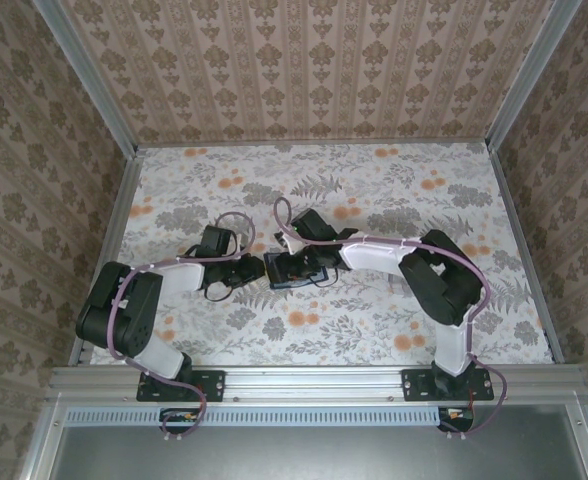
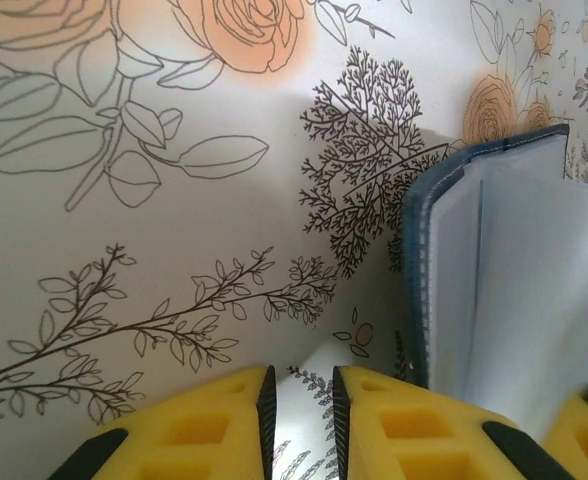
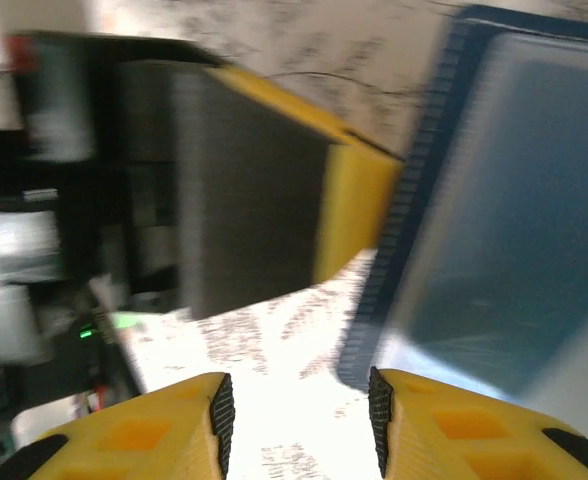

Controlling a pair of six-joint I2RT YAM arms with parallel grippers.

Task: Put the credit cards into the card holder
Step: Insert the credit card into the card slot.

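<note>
The card holder [image 2: 494, 250] sits near the middle of the desk [image 1: 374, 180], between the two arms' working ends. In the left wrist view it stands open at about 3 o'clock from the left pincer [image 2: 301, 405], with its navy stitched edge toward the fingers and pale grey panels inside. Whether any of those panels is a card I cannot tell.

The left pincer is partly open. A narrow strip of flowered desk shows between its yellow fingers [image 2: 209, 425], and nothing is caught there. A further yellow piece [image 2: 586, 432] shows at 4 o'clock, just beyond the holder's lower corner.

The right pincer [image 3: 299, 415] is parted and holds nothing, with bare desk showing in the gap. In its blurred view the holder fills the 2 o'clock side, just past the right-hand finger [image 3: 474, 435]. The left arm's yellow-and-black finger [image 3: 274, 200] stands close at 11 o'clock, crowding that side.

From above, a purple cable [image 1: 479, 290] loops along the right arm, and patterned walls [image 1: 304, 70] enclose the desk.
</note>
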